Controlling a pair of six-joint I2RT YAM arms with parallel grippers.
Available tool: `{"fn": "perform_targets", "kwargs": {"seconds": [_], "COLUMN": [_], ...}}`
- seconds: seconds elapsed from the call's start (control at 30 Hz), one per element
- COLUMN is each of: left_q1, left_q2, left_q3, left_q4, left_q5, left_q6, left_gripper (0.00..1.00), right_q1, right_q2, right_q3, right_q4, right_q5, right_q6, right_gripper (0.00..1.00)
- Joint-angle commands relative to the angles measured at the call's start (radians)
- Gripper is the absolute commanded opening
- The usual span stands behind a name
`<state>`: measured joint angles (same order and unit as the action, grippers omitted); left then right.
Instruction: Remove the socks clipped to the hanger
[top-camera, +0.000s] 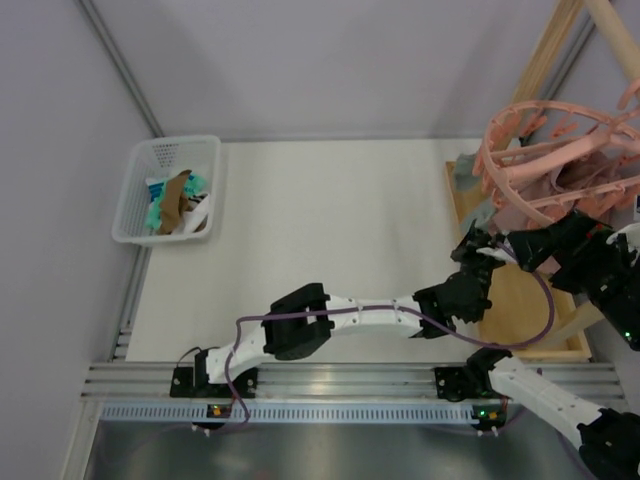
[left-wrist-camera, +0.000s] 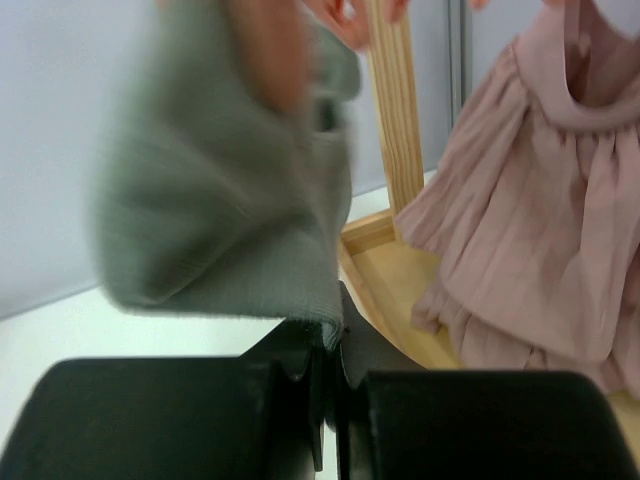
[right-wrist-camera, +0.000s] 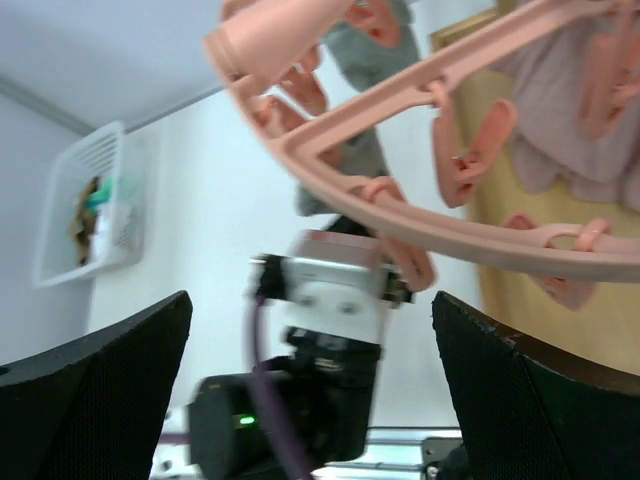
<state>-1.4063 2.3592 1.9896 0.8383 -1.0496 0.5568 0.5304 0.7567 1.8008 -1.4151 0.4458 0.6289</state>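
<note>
White plastic mesh basket (top-camera: 132, 200) sits at the far left corner of your table (top-camera: 320, 230). It holds a loose heap of socks (top-camera: 178, 203): mint-green ones, a brown one lying across the top and something white at the near side. You can see the same basket (right-wrist-camera: 62, 225) small in the right wrist view, with brown and green showing inside.

Moving right, your left arm stretches across the table towards the hanger (top-camera: 560, 160). The left gripper (left-wrist-camera: 328, 400) is pinched narrow on the bottom edge of a grey-green sock (left-wrist-camera: 230, 200). That sock hangs above the fingers, and its top runs up into a pink clip (left-wrist-camera: 270, 40) at the upper edge of the view.

Further right, the salmon-pink ring of the hanger (right-wrist-camera: 300, 150) curves across your right wrist view, with clips dangling along it. Your right gripper (right-wrist-camera: 310, 300) stands wide below the ring, holding nothing, with the left arm's wrist between its fingers.

At the far right is the wooden frame (left-wrist-camera: 395, 120). A dusty-pink pleated garment (left-wrist-camera: 540, 200) hangs beside its post, over the shallow wooden base.
</note>
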Motion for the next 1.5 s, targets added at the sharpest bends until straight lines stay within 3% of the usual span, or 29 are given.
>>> {"fn": "perform_targets", "kwargs": {"seconds": [0.0,0.13,0.33,0.53,0.77,1.3,1.47], "left_q1": [-0.031,-0.034,-0.048,-0.063,-0.065,-0.077,-0.082], "left_q2": [0.045,0.038,0.045,0.051,0.092,0.084,0.086], "left_q3": [-0.029,-0.074,-0.1,-0.089,-0.031,-0.028,-0.023], "left_q4": [-0.074,-0.016,0.065,0.064,0.064,0.064,0.062], "left_q5": [0.003,-0.004,-0.024,-0.041,-0.075,-0.081,-0.084], "left_q6": [0.138,0.172,0.249,0.268,0.308,0.331,0.333], "left_gripper": [0.0,0.0,0.0,0.0,0.0,0.0,0.0], "right_q1": [0.008,0.008,0.008,0.008,0.008,0.008,0.008], "right_q2": [0.039,0.067,0.099,0.104,0.112,0.204,0.231], "right_q3": [0.057,0.048,0.029,-0.027,-0.098,-0.132,-0.129], "right_q4": [-0.025,0.034,0.05,0.048,0.071,0.127,0.114], "right_q5": [-0.242,-0.328,-0.23,-0.095,0.063,0.247,0.332], "right_q6": [0.009,0.018,0.034,0.034,0.023,-0.023,-0.012], "right_gripper": [0.99,1.0,0.99,0.79,0.68,0.65,0.59]}}
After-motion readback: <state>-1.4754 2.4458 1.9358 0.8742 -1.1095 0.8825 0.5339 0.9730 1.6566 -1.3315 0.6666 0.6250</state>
